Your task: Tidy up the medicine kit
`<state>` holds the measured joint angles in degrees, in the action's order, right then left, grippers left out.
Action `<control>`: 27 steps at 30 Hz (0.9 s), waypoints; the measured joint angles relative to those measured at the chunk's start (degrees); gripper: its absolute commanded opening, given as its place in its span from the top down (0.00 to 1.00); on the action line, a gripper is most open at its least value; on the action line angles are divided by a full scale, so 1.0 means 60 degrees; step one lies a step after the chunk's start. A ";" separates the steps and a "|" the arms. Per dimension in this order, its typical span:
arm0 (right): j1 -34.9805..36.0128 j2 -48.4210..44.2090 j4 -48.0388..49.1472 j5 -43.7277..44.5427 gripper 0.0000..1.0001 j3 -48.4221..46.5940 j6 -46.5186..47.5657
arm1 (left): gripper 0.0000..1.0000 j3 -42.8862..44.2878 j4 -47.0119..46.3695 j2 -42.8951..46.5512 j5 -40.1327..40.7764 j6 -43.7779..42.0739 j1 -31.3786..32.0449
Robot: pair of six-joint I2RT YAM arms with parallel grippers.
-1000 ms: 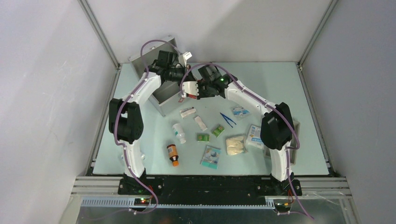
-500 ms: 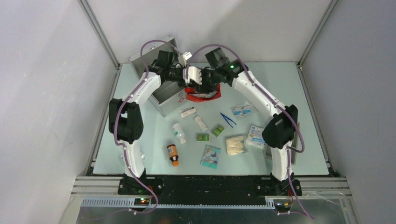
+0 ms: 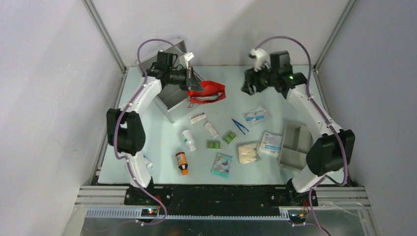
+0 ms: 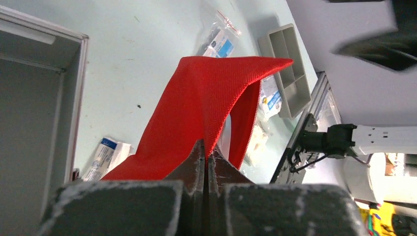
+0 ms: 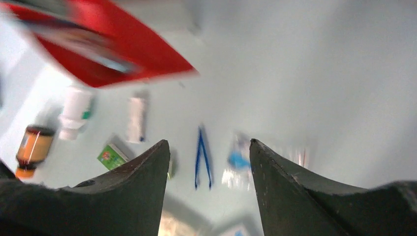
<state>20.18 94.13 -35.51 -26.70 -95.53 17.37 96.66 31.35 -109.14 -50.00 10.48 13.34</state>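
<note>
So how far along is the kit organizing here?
Early. Done: the case stands open, and what shows of its inside is bare. In hand: the left gripper is shut on the red pouch beside it; the right gripper is open, holding nothing. Left: orange bottle, white bottle, tweezers and tray lie loose on the table.

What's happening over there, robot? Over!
Left pincer shut on red pouch, held beside open medicine kit. Right pincer open, empty, off to the right. Orange bottle, blue tweezers lying loose, not packed.

Bright, even light, soft shadows; the right wrist view is blurred, its red pouch (image 5: 137, 46) smeared.
</note>
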 measured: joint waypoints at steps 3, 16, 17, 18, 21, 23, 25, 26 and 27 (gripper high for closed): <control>-0.1198 -0.0459 0.0525 0.0973 0.34 0.2102 -0.2087 | 1.00 -0.0138 0.0044 0.0317 0.0058 -0.0175 -0.0109; -0.2601 0.0820 0.0437 0.2178 0.37 0.4379 -0.4623 | 1.00 -0.0259 0.0044 0.0852 0.0415 -0.0696 0.0069; -0.2634 0.1005 0.0484 0.2218 0.39 0.4317 -0.4699 | 1.00 -0.0328 0.0044 0.0903 0.0474 -0.0743 0.0066; -0.2641 0.1213 0.0514 0.2251 0.40 0.4226 -0.4776 | 1.00 -0.0390 0.0058 0.0954 0.0528 -0.0754 0.0066; -0.2594 0.1916 0.0572 0.2331 0.41 0.3799 -0.4962 | 1.00 -0.0521 0.0109 0.1045 0.0648 -0.0761 0.0062; -0.2543 0.2419 0.0619 0.2408 0.42 0.3432 -0.5078 | 1.00 -0.0543 0.0186 0.1086 0.0758 -0.0769 0.0058; -0.2488 0.2830 0.0645 0.2503 0.44 0.3111 -0.5147 | 1.00 -0.0543 0.0226 0.1126 0.0834 -0.0798 0.0058; -0.2455 0.3034 0.0652 0.2572 0.46 0.2925 -0.5155 | 1.00 -0.0543 0.0251 0.1147 0.0867 -0.0827 0.0058; -0.2419 0.3228 0.0659 0.2659 0.47 0.2758 -0.5158 | 1.00 -0.0543 0.0273 0.1180 0.0900 -0.0834 0.0058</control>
<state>5.67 113.49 -31.55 -10.74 -78.98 -13.58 93.41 32.99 -102.06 -44.60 5.48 13.69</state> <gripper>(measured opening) 0.565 0.010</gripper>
